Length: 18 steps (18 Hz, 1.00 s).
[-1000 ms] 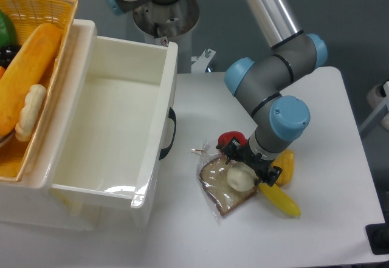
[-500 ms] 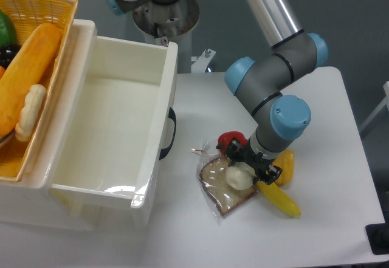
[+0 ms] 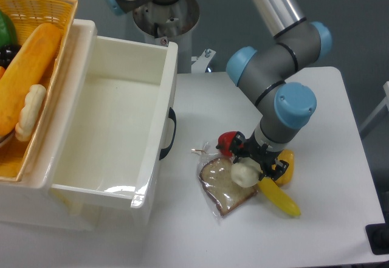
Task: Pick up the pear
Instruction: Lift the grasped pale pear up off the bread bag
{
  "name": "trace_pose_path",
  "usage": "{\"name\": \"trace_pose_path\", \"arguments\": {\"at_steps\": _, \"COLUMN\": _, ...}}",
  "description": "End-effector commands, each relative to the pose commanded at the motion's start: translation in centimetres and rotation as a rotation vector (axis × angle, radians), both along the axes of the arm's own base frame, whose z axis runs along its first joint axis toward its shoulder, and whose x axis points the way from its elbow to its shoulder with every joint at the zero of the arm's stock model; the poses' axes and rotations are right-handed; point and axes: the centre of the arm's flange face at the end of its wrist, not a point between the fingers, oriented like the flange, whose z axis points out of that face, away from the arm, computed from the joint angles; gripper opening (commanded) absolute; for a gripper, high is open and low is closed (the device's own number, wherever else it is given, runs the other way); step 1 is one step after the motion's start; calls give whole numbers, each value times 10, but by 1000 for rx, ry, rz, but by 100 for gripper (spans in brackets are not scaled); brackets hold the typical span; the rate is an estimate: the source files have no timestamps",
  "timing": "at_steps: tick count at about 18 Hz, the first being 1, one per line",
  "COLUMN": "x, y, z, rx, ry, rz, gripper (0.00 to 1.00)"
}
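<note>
The pear [image 3: 244,174] sits pinched in the gripper [image 3: 251,166] above a bagged slice of bread [image 3: 222,186]

The black fingers close on the pale fruit from either side, the UR5e arm [image 3: 278,79] descending from 12 o'clock. A red fruit [image 3: 227,140] lies at the pear's 10 o'clock, a yellow-orange pepper [image 3: 285,166] at 3 o'clock, a banana [image 3: 280,199] at 4 o'clock. A white bin [image 3: 118,128] stands at 9 o'clock on the white table [image 3: 328,134], with a wicker basket [image 3: 33,13] of bread beyond it
</note>
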Motion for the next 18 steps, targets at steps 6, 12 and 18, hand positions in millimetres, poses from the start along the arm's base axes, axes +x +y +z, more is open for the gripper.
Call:
{"name": "trace_pose_path", "arguments": {"at_steps": 6, "x": 17, "y": -10, "z": 37, "rx": 2, "ry": 1, "rz": -61, "gripper": 58}}
{"name": "trace_pose_path", "arguments": {"at_steps": 12, "x": 21, "y": -26, "z": 59, "rx": -3, "ry": -10, "rz": -87, "gripper": 58}}
{"name": "trace_pose_path", "arguments": {"at_steps": 18, "x": 18, "y": -45, "z": 68, "rx": -9, "ry": 9, "rz": -96, "gripper": 58}}
